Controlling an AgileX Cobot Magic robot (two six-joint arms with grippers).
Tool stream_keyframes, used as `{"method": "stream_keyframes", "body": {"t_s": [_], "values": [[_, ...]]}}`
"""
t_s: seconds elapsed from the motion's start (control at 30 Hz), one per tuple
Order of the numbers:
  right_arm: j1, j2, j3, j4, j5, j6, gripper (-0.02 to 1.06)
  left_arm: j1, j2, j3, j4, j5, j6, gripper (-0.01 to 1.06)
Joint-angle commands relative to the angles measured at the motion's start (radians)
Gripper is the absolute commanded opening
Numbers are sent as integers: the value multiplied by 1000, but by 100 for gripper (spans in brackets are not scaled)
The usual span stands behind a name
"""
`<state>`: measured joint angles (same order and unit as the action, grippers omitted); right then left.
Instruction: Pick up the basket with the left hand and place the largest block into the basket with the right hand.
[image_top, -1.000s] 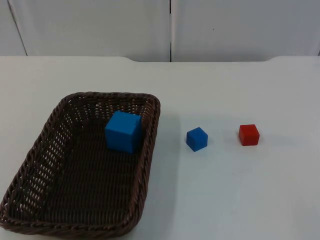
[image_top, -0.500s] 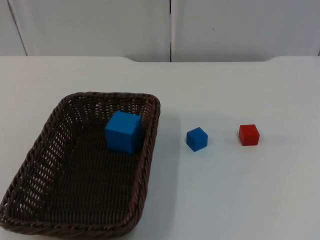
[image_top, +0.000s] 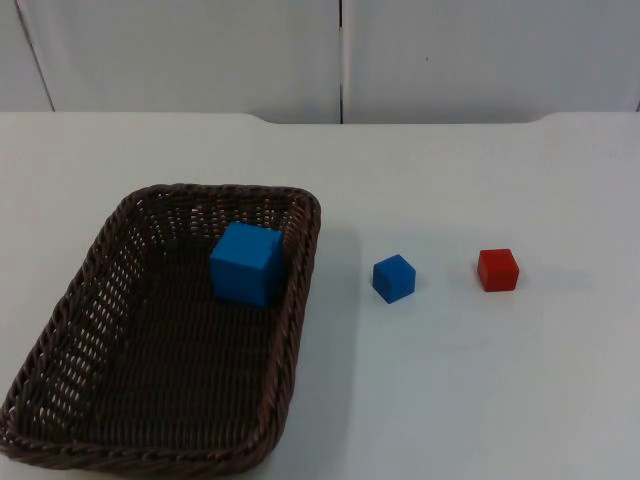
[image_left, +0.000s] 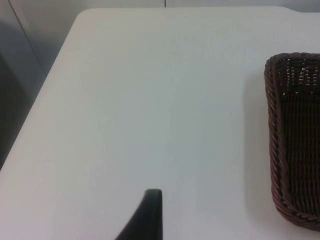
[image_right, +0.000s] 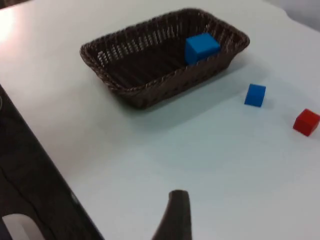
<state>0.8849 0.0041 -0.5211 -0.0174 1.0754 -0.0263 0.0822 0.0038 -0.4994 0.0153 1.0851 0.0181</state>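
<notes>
**Nothing moves; the big block is already in**

Over the last second nothing on the tabletop (image_top: 480, 390) shifts. The largest block (image_top: 246, 262) sits inside the basket (image_top: 292, 330), toward its 1 o'clock corner (job done, I judge). The small blue block (image_top: 393, 278) and red block (image_top: 497, 269) lie at the basket's 3 o'clock. Both my arms wait, withdrawn; I cannot tell how either arm's jaws stand.

Black tapered fingertip (image_left: 150, 215) on each tool
</notes>
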Motion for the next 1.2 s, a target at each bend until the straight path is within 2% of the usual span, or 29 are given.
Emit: {"method": "stream_keyframes", "body": {"t_s": [0.0, 0.23, 0.4, 0.47, 0.5, 0.53, 0.6, 0.63, 1.17], "values": [[-5, -4, 7, -2, 3, 8, 69, -1, -4, 5, -8, -10, 1, 92], [-5, -4, 7, 2, 3, 11, 69, -1, -4, 5, -15, -10, 1, 93], [-5, -4, 7, 2, 3, 11, 70, -1, -4, 5, -15, -10, 3, 103], [-5, -4, 7, 2, 3, 11, 78, -1, -4, 5, -15, -10, 3, 105], [-5, -4, 7, 2, 3, 11, 86, -1, -4, 5, -15, -10, 3, 105], [-5, -4, 7, 2, 3, 11, 86, -1, -4, 5, -15, -10, 3, 105], [-5, -4, 7, 2, 3, 11, 104, -1, -4, 5, -15, -10, 3, 105], [-5, -4, 7, 2, 3, 11, 105, -1, -4, 5, -15, -10, 3, 105], [-5, -4, 7, 2, 3, 11, 105, -2, -4, 5, -15, -10, 3, 105]]}}
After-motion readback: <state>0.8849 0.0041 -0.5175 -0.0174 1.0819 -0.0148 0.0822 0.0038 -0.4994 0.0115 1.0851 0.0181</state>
